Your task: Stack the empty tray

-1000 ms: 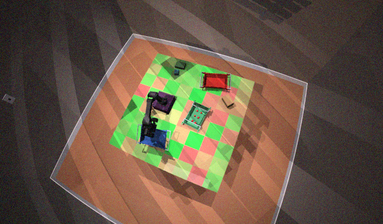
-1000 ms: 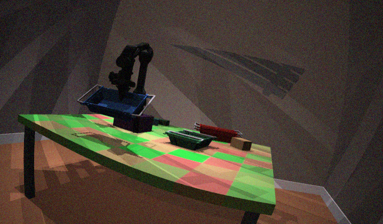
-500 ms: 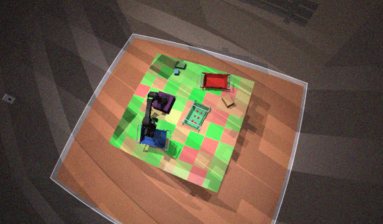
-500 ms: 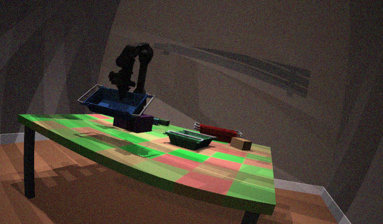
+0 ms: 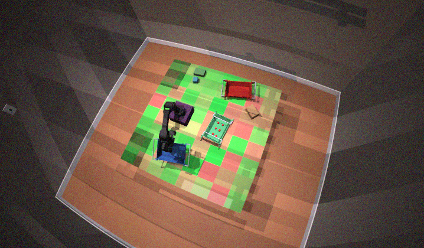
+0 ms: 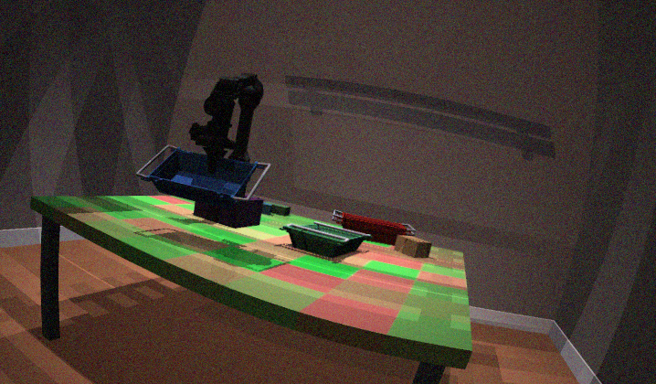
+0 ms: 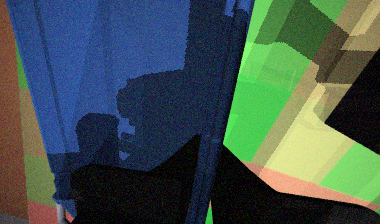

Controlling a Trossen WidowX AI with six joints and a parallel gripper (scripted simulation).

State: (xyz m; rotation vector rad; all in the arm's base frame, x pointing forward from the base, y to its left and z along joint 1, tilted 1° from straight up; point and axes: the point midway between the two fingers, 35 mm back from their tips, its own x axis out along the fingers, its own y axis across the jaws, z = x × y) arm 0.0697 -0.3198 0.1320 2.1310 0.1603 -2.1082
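Note:
My gripper [image 5: 167, 149] [image 6: 211, 167] [image 7: 204, 141] is shut on one long side wall of the empty blue tray [image 5: 178, 156] [image 6: 196, 191] [image 7: 81, 60] and holds it in the air above the table's left part. The blue tray's bars stick out over its ends. The green tray [image 5: 223, 126] [image 6: 316, 243] stands on the table, to the right of the held tray. It holds several small red blocks [image 5: 219, 130]. Its two wire bars both lie inward across its top, one near each end. The wrist view does not show the green tray.
A purple block [image 5: 187, 115] [image 6: 244, 214] stands under the arm, close behind the held tray. A red tray [image 5: 238, 89] [image 6: 373, 227] with its bars out stands at the back. A brown block [image 5: 252, 110] [image 6: 418, 248], a dark green block [image 5: 199, 72] [image 6: 281, 209] and a small blue block [image 5: 195, 80] also stand there.

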